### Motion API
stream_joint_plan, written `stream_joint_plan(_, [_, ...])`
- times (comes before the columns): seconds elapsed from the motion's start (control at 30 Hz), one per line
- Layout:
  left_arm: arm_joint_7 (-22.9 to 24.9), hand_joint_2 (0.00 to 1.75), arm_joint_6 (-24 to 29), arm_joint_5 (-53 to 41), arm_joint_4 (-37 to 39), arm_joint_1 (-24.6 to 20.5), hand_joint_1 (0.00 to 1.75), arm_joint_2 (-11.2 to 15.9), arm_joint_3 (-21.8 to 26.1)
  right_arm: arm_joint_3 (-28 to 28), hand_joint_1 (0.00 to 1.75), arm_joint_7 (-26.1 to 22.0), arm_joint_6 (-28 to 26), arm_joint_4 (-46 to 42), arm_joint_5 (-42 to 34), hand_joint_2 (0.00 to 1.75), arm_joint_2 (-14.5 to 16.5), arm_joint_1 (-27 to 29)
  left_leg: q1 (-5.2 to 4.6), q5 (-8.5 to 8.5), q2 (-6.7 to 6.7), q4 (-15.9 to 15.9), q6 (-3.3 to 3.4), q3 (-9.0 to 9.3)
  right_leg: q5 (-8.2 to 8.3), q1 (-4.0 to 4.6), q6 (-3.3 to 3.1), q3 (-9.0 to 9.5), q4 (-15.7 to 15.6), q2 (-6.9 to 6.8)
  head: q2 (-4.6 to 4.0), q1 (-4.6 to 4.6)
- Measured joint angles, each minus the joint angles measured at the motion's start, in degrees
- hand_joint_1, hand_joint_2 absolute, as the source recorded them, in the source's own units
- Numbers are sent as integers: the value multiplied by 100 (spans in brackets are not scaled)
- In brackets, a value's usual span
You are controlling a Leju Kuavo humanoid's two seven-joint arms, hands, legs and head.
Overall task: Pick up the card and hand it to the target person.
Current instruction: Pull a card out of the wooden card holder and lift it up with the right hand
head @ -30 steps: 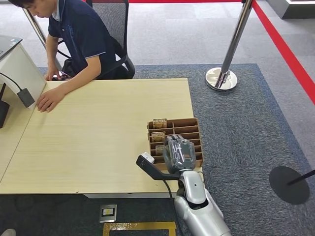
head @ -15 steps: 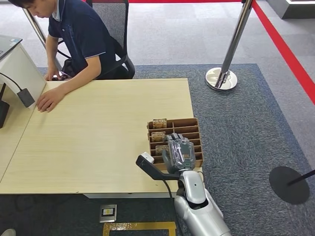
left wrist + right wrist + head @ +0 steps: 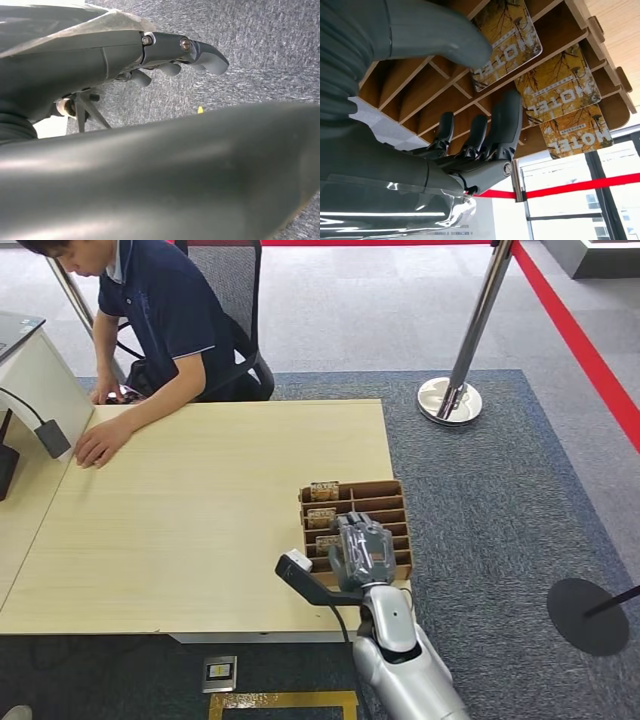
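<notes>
Three yellow "HOTEL" cards stand in the left slots of a brown cardboard rack (image 3: 377, 502) at the table's near right corner. In the head view they are the far card (image 3: 324, 490), the middle card (image 3: 321, 517) and the near card (image 3: 327, 542). My right hand (image 3: 364, 552) hovers over the rack's near rows, fingers apart. In the right wrist view its thumb (image 3: 433, 35) overlaps the edge of the nearest card (image 3: 512, 35), and the fingers (image 3: 505, 120) reach into the slots beside the second card (image 3: 561, 85). No card is lifted. My left hand (image 3: 170, 55) hangs over grey carpet, fingers stretched out.
A person in a dark blue shirt (image 3: 162, 315) sits at the far left of the wooden table (image 3: 196, 510), one hand (image 3: 98, 443) flat on it. A white device (image 3: 38, 380) stands at the left edge. A chrome stanchion (image 3: 453, 400) stands on the carpet to the right.
My right hand has edged slightly forward and left over the rack toward the cards. The person and the cards have not moved.
</notes>
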Motion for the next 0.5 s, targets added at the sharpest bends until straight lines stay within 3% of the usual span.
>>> stream_joint_plan(0.5, [21,0,13,43,0,1,0,0,2,2,87,41,17,276,-11,175,105,-136,0,0,0,0,0,1,0,0,0,0,1,0,0,0])
